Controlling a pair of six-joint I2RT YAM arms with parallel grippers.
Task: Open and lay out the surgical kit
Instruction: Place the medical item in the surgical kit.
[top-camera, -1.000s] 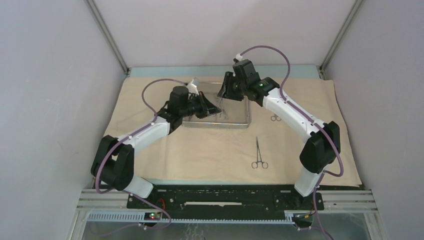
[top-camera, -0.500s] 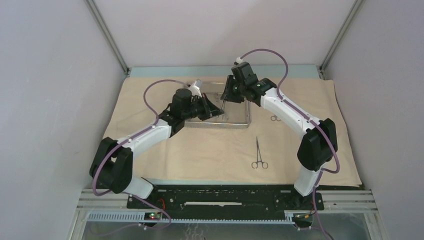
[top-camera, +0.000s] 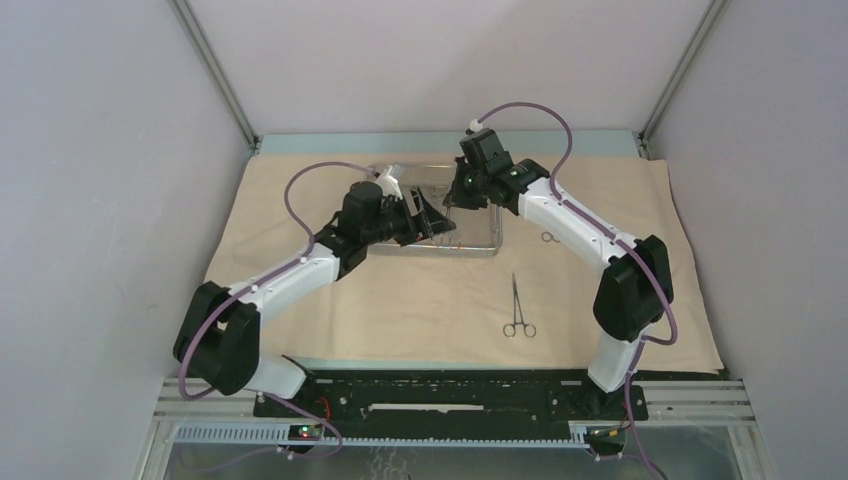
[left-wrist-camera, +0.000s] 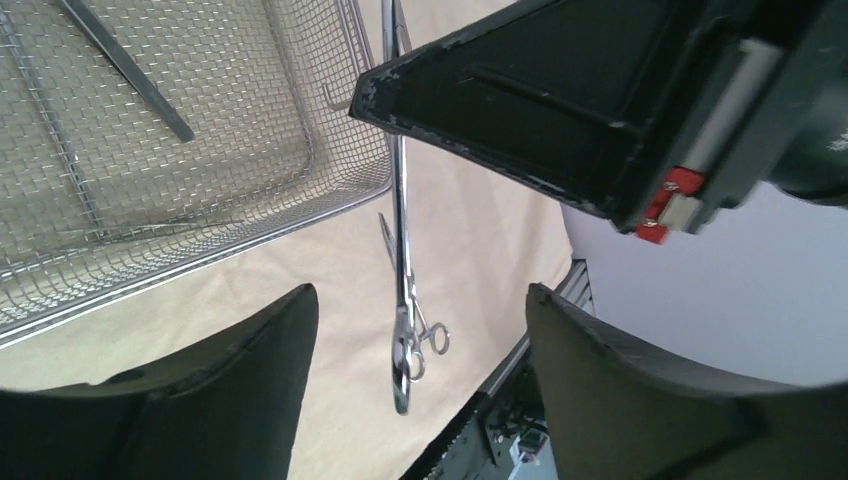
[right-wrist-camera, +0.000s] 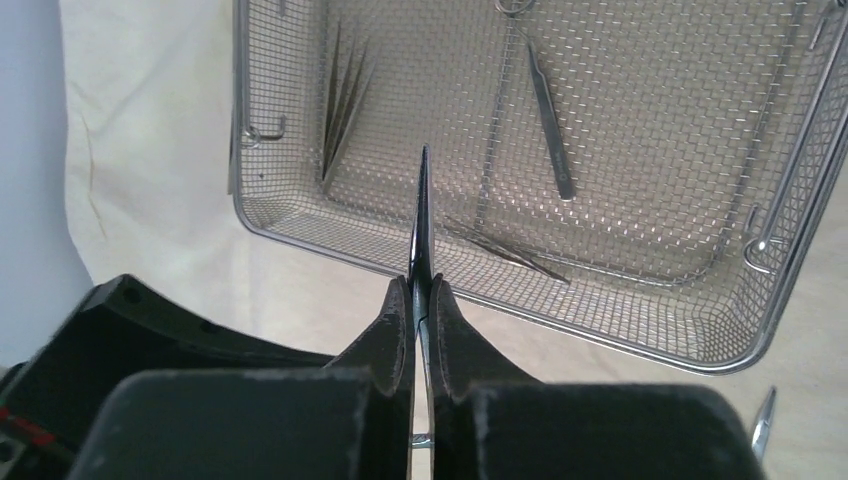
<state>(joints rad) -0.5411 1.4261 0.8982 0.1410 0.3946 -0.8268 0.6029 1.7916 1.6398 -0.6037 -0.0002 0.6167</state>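
The steel mesh tray (top-camera: 470, 247) sits at the back middle of the beige cloth (top-camera: 400, 300). Both grippers meet above its middle. My right gripper (right-wrist-camera: 422, 292) is shut on a slim steel instrument (right-wrist-camera: 421, 215) whose tip points over the tray (right-wrist-camera: 600, 336). The same instrument (left-wrist-camera: 401, 200) hangs between the spread fingers of my open left gripper (left-wrist-camera: 420, 295), and neither finger touches it. Tweezers (right-wrist-camera: 549, 110) and other pointed tools (right-wrist-camera: 344, 110) lie in the tray. Ring-handled forceps (top-camera: 517, 306) and small scissors (top-camera: 548, 237) lie on the cloth.
Grey walls with metal posts close in the cloth on three sides. A black base rail (top-camera: 450, 392) runs along the near edge. The right gripper's black body (left-wrist-camera: 600, 90) hangs close above the left gripper.
My left gripper has opened and let go of the slim instrument. My right gripper has shut on it. Both arms have shifted slightly.
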